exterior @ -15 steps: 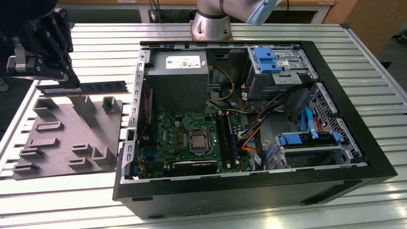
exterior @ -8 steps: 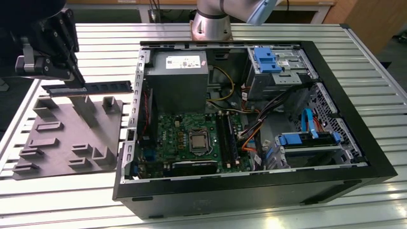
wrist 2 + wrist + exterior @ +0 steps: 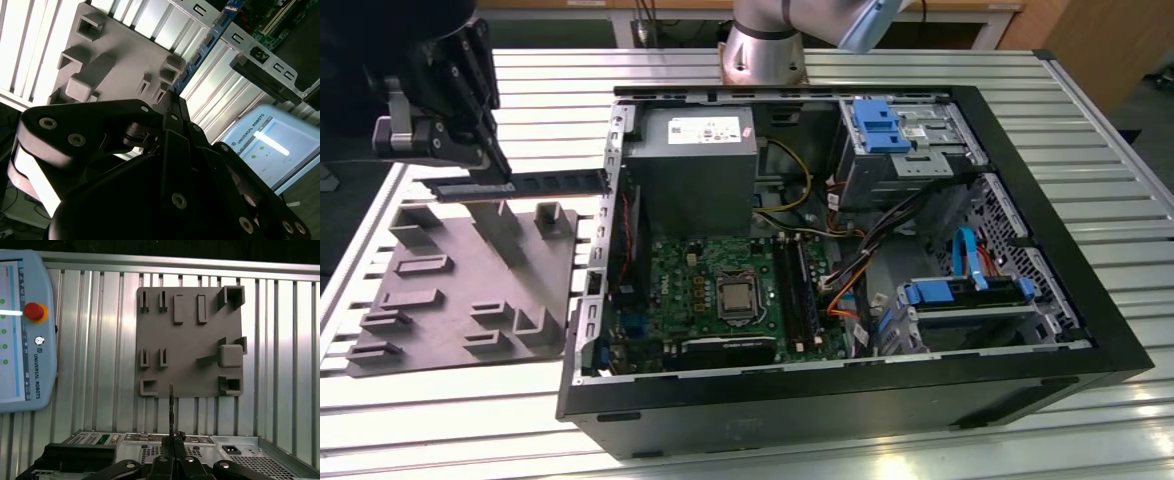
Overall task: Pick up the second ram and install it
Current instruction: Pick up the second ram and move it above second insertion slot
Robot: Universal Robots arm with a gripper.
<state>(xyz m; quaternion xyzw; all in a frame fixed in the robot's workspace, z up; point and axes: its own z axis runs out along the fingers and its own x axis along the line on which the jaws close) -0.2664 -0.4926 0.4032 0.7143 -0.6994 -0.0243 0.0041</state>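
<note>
slatted table (image 3: 454, 410); one pincer (image 3: 488, 166) clamps one ram (image 3: 560, 181)

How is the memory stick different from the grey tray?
The memory stick is dark, thin and narrow; the grey tray is paler, broad and has raised blocks. The memory stick is gripped in the air by the end effector; the grey tray lies flat on the table. Both are outside the computer case.

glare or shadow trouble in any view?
Second wrist view: table slats blow out white, pendant screen glows. First wrist view: faint streaks on the slats, grey tray evenly lit. Exterior view: even light, case interior shaded, ram in the gripper reads dark.
</note>
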